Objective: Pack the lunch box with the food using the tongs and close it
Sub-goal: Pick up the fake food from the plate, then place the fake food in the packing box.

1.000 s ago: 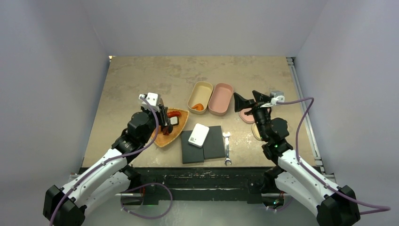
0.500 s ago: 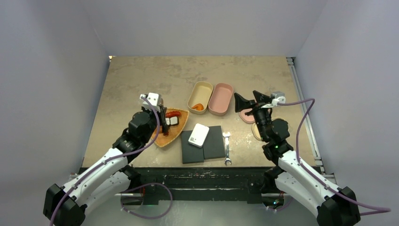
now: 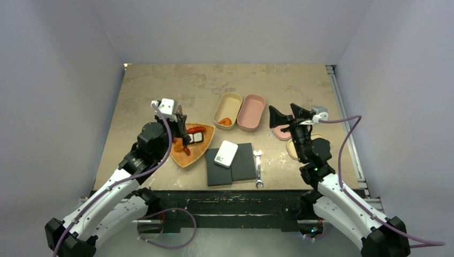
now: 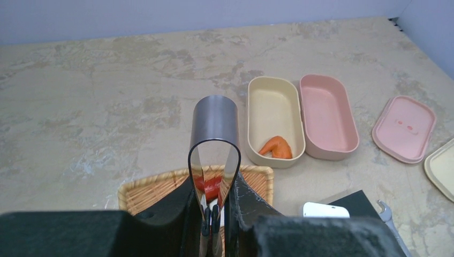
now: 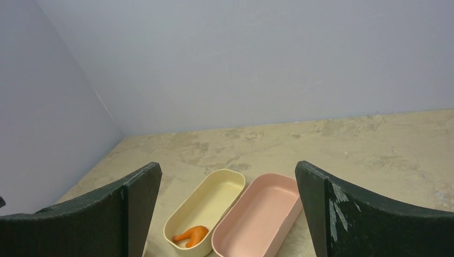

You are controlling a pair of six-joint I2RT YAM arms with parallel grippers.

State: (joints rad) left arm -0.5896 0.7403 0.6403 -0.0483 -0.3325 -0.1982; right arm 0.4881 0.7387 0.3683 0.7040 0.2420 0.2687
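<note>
Tongs are sitting clamped in your left gripper, squeezed nearly together, tips reaching down into the wicker tray where the food is lying. The fingers are hiding the tips, so a piece may or may not be pinched. Those thin arms are looking springy, so you're gripping mid-length, below the loop. The pieces are looking small, light and probably slick, so aim for a gentle pinch across the middle. Your right gripper is hanging wide open and empty, well right of the tray, past the cream lunch box.
</note>
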